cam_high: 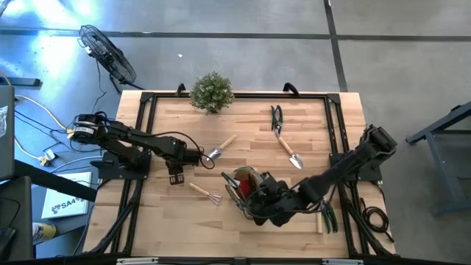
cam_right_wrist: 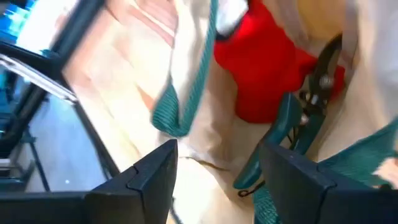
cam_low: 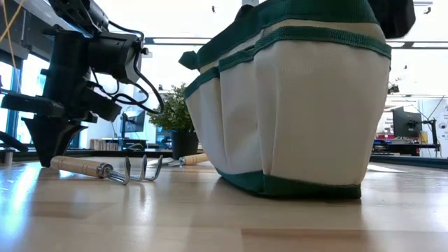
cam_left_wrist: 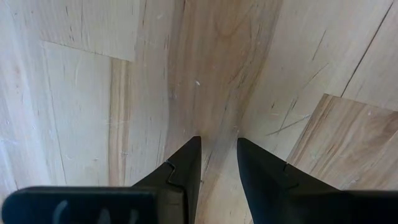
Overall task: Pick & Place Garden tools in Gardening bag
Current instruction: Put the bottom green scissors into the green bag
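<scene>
The green-and-tan gardening bag (cam_high: pixel 246 188) stands on its base on the table, large in the low view (cam_low: pixel 294 105). A red cone piece (cam_right_wrist: pixel 261 68) and green-handled pruners (cam_right_wrist: pixel 298 124) lie inside it. My right gripper (cam_right_wrist: pixel 214 168) is open and empty just above the bag's mouth. My left gripper (cam_high: pixel 176 175) points down close over bare table, its fingers a narrow gap apart (cam_left_wrist: pixel 217 146), holding nothing. A wooden-handled rake (cam_high: pixel 206 193) lies flat between it and the bag. Two trowels (cam_high: pixel 218 151) (cam_high: pixel 287 151), dark snips (cam_high: pixel 276 116) and another pair of pruners (cam_high: pixel 326 217) lie on the table.
A bushy potted plant (cam_high: pixel 212 92) stands at the far edge. Black rails (cam_high: pixel 335 147) run along the table's sides. The bag's loop handle (cam_right_wrist: pixel 180 99) hangs beside my right gripper's fingers. Bare wood shows along the near edge (cam_high: pixel 184 235).
</scene>
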You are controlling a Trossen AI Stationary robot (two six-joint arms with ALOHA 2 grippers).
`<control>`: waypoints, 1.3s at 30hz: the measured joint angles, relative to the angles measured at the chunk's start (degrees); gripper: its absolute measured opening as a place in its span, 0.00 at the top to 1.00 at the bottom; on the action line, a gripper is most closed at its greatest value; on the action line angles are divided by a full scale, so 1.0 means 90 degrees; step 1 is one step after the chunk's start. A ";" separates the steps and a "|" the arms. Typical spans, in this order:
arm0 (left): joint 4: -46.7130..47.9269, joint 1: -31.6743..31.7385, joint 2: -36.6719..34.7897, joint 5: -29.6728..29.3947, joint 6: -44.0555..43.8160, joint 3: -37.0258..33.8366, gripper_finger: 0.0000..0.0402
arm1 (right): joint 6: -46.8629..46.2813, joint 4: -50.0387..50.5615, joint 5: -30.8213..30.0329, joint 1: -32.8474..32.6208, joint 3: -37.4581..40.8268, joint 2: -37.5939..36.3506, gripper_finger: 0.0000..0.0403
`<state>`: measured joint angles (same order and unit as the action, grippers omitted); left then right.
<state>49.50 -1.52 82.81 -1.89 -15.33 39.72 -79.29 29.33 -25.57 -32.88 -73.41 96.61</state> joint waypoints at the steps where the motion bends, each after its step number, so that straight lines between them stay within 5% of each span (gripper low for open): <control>1: 0.0000 0.0000 0.0000 0.0000 0.0001 0.0000 0.75 | 0.0047 -0.0004 -0.0045 -0.0003 0.0000 -0.0094 0.46; 8: 0.0000 0.0000 0.0000 0.0000 0.0000 0.0000 0.75 | 0.0674 -0.0093 -0.0271 -0.0110 0.0000 -0.0565 0.47; 15: 0.0000 0.0000 0.0000 0.0000 0.0000 -0.0002 0.75 | 0.1361 -0.0097 0.0640 -0.0559 0.0000 -0.1159 0.47; 22: -0.0005 0.0000 0.0000 -0.0001 0.0001 -0.0002 0.75 | -0.0112 0.0281 0.1434 -0.1162 -0.0002 -0.1284 0.47; 33: -0.0015 0.0000 0.0000 -0.0002 0.0000 -0.0005 0.75 | -0.4078 0.4059 0.2413 -0.2194 -0.0002 -0.1277 0.47; 39: -0.0017 0.0000 0.0000 -0.0012 0.0000 -0.0005 0.75 | -0.5373 0.4193 0.2455 -0.2632 -0.0002 -0.1226 0.47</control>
<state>49.34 -1.52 82.81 -2.00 -15.33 39.68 -127.65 67.07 -3.47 -56.57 -73.43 85.57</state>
